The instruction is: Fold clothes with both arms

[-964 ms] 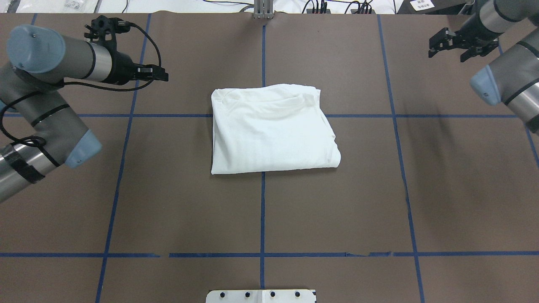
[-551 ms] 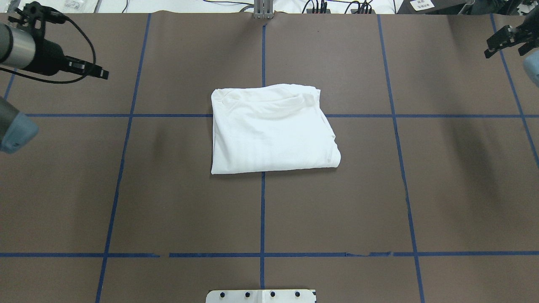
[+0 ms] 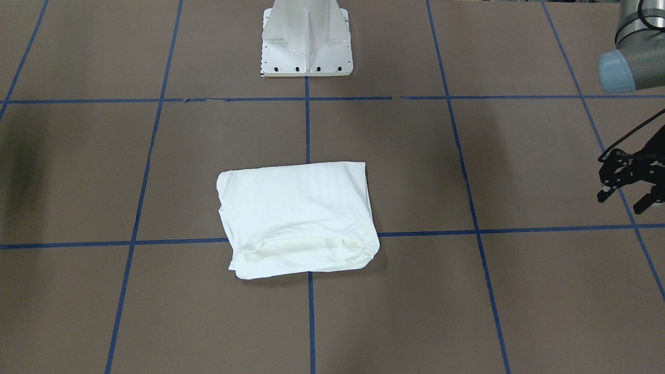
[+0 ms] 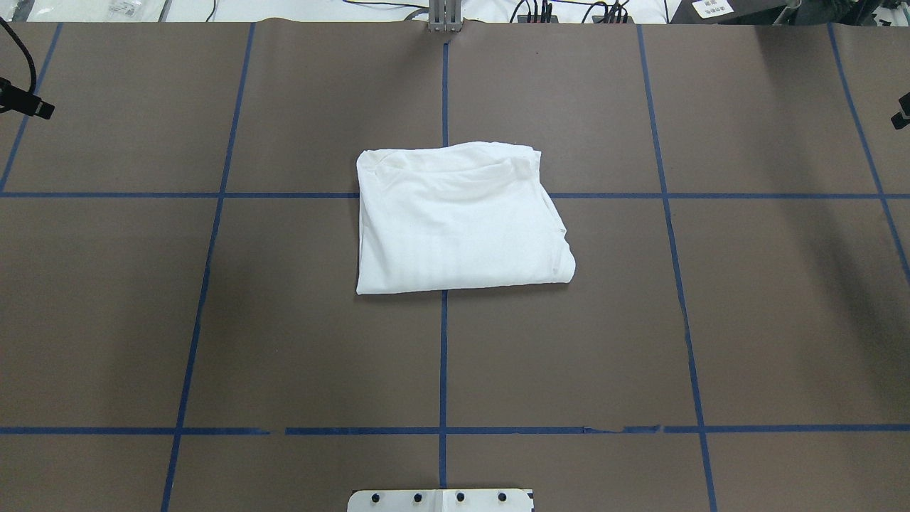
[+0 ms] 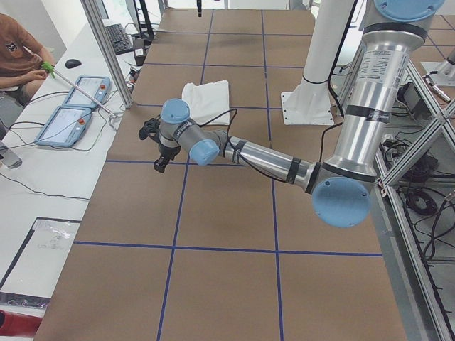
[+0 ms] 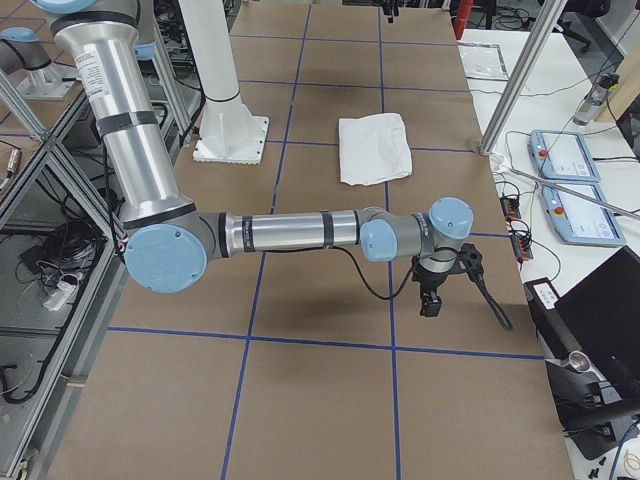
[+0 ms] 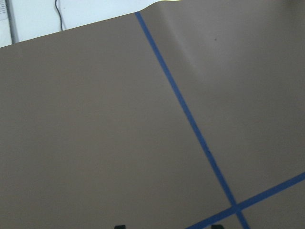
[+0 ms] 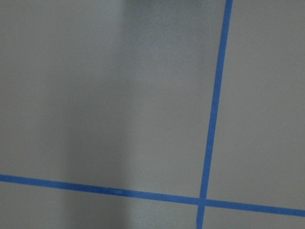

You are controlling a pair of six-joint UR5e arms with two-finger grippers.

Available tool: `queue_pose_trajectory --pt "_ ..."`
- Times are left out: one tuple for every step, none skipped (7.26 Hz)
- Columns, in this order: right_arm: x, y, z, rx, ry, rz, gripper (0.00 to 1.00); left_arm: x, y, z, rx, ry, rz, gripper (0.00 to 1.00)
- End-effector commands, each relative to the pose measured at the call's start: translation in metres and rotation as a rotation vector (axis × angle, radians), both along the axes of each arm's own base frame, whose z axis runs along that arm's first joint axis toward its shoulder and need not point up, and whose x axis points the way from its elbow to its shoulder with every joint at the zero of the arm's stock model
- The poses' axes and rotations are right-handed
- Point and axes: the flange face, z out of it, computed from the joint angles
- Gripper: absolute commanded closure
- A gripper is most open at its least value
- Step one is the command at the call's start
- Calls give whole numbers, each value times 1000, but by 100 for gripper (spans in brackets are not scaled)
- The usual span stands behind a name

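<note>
White cotton, folded into a compact rectangle: the T-shirt [image 4: 462, 220] lies flat at the middle of the brown paper-covered table [image 4: 284, 341]. It sits right over a crossing of the blue tape lines [image 4: 668, 195]. Its ribbed collar [image 4: 441, 169] faces up along the edge far from the white pedestal [image 3: 306, 47], and a rounded fold runs down its right side.

The left arm [image 5: 263, 160] reaches out high over the left end of the table. The left gripper [image 3: 622, 201] points down there, well apart from the T-shirt. Its fingers [image 3: 602, 196] are spread, with nothing between them. The left wrist view shows bare paper, tape and a white surface beyond the paper's edge, with two dark fingertips apart at its bottom edge.

The right arm [image 6: 290, 230] stretches the same way over the right end. The right gripper [image 6: 432, 300] hangs near a tape crossing, well above the paper, and equally far from the T-shirt. The overhead view catches only a black sliver of it at the edge, and I cannot tell whether its fingers are parted or closed.

Beyond the far-left side of the table, a person [image 5: 18, 50] sits at a white bench beside two control pendants [image 5: 71, 117].
</note>
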Motion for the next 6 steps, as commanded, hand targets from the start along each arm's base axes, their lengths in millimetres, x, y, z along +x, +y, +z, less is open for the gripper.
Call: queue_pose_trajectory --pt "26 24 10 -13 -11 30 0 -13 9 -10 -18 -20 21 10" --pt "30 28 7 -33 -13 37 0 -11 20 1 -56 25 49 1" --pt "32 31 -3 -58 -11 38 0 -14 36 24 -61 30 63 1" --pt "34 37 -8 -73 -7 17 0 -15 37 31 -62 26 62 1" --pt "35 46 -10 -87 -1 -16 0 -16 39 37 -73 21 57 1" --pt "35 58 4 -107 13 -21 0 -20 45 47 -92 18 52 1"
